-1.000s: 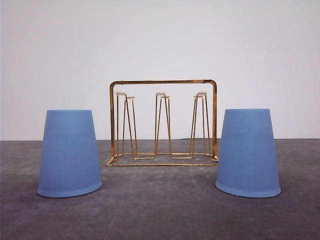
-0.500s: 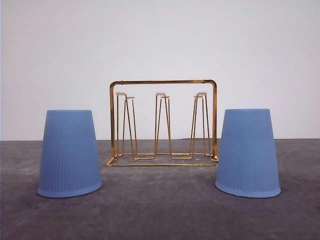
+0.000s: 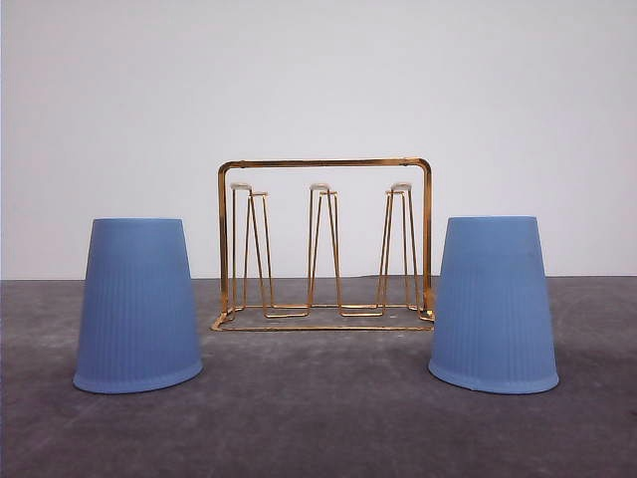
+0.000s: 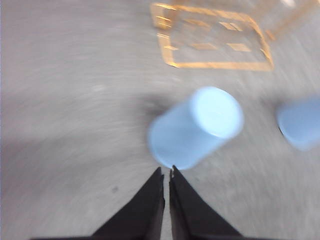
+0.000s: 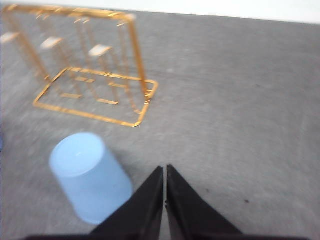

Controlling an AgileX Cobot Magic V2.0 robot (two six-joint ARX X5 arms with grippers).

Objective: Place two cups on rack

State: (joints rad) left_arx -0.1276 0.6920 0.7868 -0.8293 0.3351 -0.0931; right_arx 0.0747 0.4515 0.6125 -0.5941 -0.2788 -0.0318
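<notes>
Grey, mottled tabletop (image 3: 318,428) runs back to a plain white wall (image 3: 318,80). On it the gold wire cup rack (image 3: 324,244) stands upright at centre, its white-tipped prongs bare. Two light-blue ribbed cups sit upside down, nearer the camera than the rack: the left cup (image 3: 137,305) and the right cup (image 3: 493,303), each apart from its base. The left gripper (image 4: 166,174) and right gripper (image 5: 165,170) hang above the table, black fingers pressed together, holding nothing.
</notes>
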